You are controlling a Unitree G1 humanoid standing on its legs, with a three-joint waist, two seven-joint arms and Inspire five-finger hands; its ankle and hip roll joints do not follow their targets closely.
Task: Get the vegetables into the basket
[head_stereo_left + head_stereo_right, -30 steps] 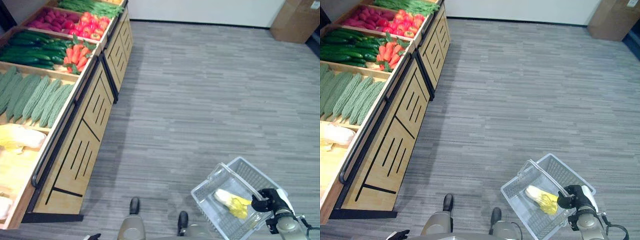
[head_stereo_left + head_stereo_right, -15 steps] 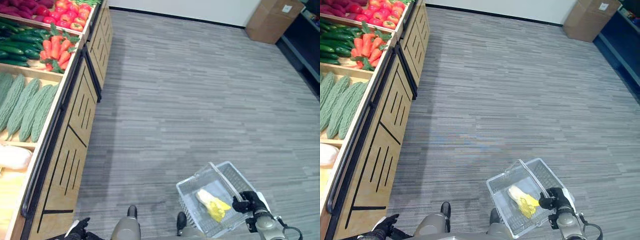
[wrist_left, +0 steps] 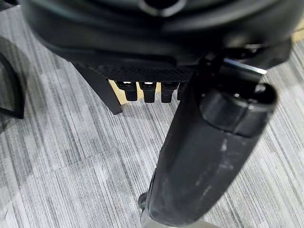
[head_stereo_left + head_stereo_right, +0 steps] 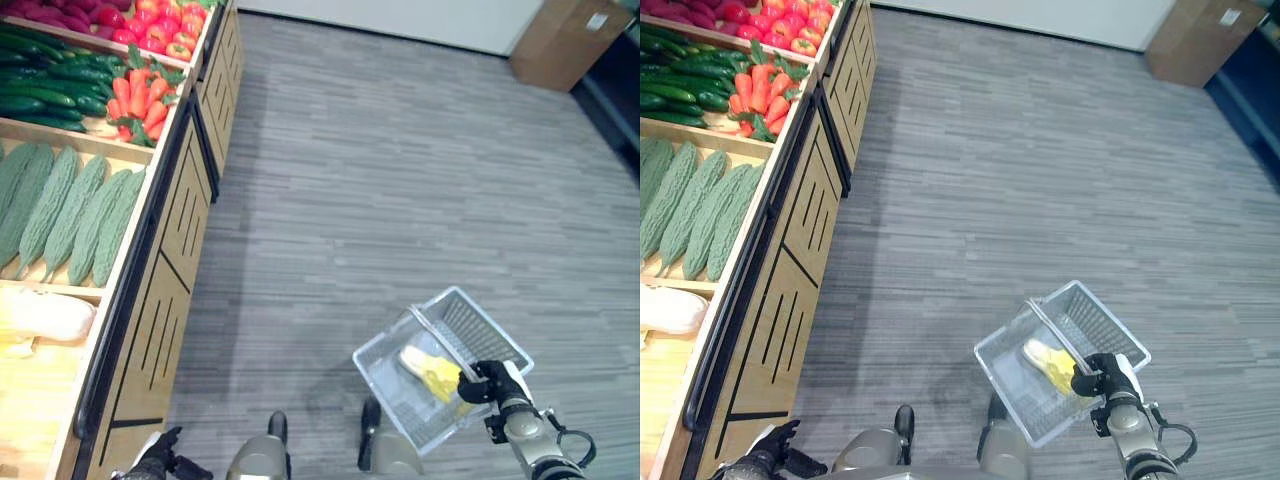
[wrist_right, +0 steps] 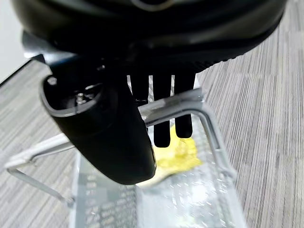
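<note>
Standing on grey floor [image 4: 400,180], wooden produce shelves [image 4: 90,250]

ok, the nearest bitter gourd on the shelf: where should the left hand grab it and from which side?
Probably mid-body, coming down from above on the aisle side. The nearest bitter gourd lies flat and lengthwise at the edge of its row, so its aisle flank looks free while the next gourd crowds the other side. Its tapered ends would likely slip. The left hand hangs low by the shelf front; the right hand holds the basket.
</note>
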